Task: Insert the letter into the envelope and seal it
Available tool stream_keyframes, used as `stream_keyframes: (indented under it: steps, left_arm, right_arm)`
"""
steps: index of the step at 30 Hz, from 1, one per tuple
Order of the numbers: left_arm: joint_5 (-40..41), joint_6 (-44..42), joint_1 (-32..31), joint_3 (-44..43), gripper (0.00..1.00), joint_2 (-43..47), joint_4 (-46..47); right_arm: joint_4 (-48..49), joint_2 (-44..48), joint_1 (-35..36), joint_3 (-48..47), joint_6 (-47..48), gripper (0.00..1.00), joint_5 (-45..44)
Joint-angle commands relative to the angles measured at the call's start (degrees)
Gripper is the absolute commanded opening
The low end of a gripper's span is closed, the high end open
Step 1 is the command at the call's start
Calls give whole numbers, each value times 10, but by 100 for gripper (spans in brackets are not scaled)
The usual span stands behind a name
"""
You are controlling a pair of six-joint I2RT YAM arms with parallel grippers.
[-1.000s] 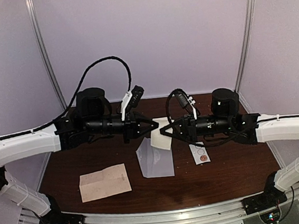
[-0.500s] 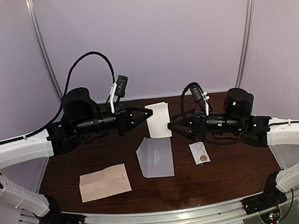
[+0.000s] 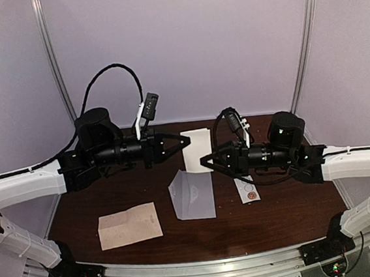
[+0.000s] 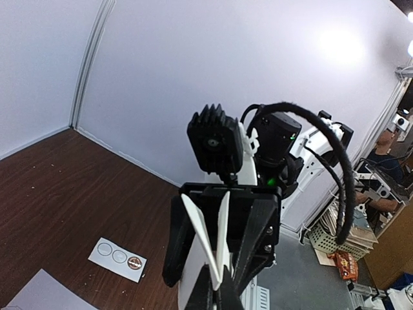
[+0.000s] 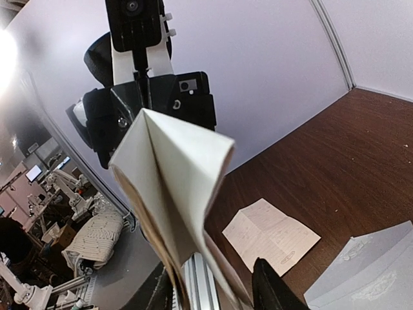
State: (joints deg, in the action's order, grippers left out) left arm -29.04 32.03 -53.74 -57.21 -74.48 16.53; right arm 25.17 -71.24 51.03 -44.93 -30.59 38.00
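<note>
My left gripper point(image 3: 186, 140) is shut on a folded white letter point(image 3: 197, 152) and holds it in the air over the back middle of the table. In the left wrist view the letter point(image 4: 199, 229) fans out in a V from the pinched fingertips point(image 4: 219, 294). My right gripper point(image 3: 205, 163) points left at the letter's lower edge. Seen from the right wrist, the letter point(image 5: 174, 168) hangs between the parted fingers point(image 5: 271, 287), so this gripper point(image 5: 216, 287) is open. The pale grey envelope point(image 3: 192, 195) lies flat on the table below, flap raised, also showing in the wrist views point(image 5: 368, 271) point(image 4: 32, 294).
A tan creased sheet with printed lines point(image 3: 129, 226) point(image 5: 271, 236) lies at the front left of the brown table point(image 3: 284, 214). A white sticker strip with circles point(image 3: 247, 189) point(image 4: 118, 258) lies right of the envelope, under my right arm. Metal rails run along the front edge.
The left arm lifted the letter up and back from the centre. The right gripper let go, drew back right with jaws wide, then returned left to the letter with jaws narrower.
</note>
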Motion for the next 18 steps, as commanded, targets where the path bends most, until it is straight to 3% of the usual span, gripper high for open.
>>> stream_keyframes:
  steps: [1, 2, 4, 8, 12, 18]
  left_arm:
    - [-24, 4, -3, -7, 0, -4, 23]
    - [-27, 3, -3, -7, 3, -4, 21]
    - [-32, 0, -3, -6, 23, -5, 16]
    - [-36, -4, -3, -1, 42, -8, -2]
    - [-37, -2, -3, 12, 42, -10, -13]
    - [-37, 3, -3, 30, 28, -8, 0]
  right_arm:
    - [16, -4, 1, -17, -1, 25, 3]
    - [18, -3, 1, -17, -3, 15, 1]
    - [18, -2, 1, -18, -5, 0, -8]
    - [22, -2, 1, -18, -8, 0, -13]
    - [30, -2, 0, -19, -13, 0, -13]
    - [49, -3, -2, -14, -28, 0, -7]
